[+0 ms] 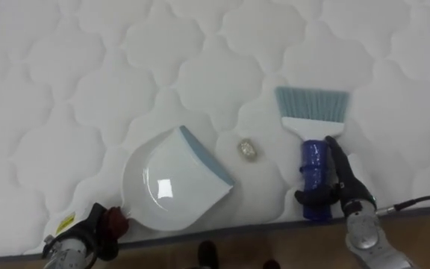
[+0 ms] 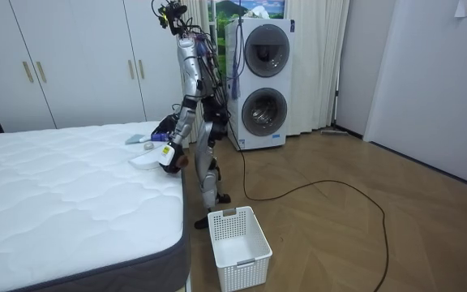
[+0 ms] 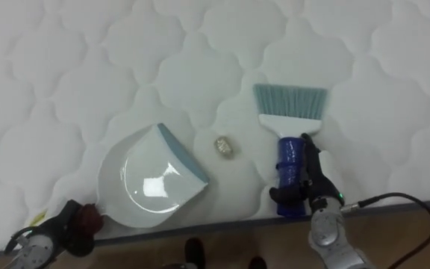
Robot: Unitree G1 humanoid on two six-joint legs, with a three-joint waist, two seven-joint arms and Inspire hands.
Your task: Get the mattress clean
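White bed (image 1: 66, 82), dustpan (image 1: 172, 187) and scrap (image 1: 248, 149) on it, right hand (image 1: 340, 185) open around the brush (image 1: 308, 123) handle, left hand (image 1: 94, 230) by the dustpan but can't tell its grip.

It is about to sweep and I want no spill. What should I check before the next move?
1. Brush gripped: not yet; the right hand is open round its blue handle.
2. Scrap between brush and dustpan: ok.
3. Dustpan mouth faces the scrap: ok; its blue lip is turned towards it.
4. Dustpan held: cannot tell; the left hand sits at its near end.
5. Lip flat on the mattress: cannot tell.
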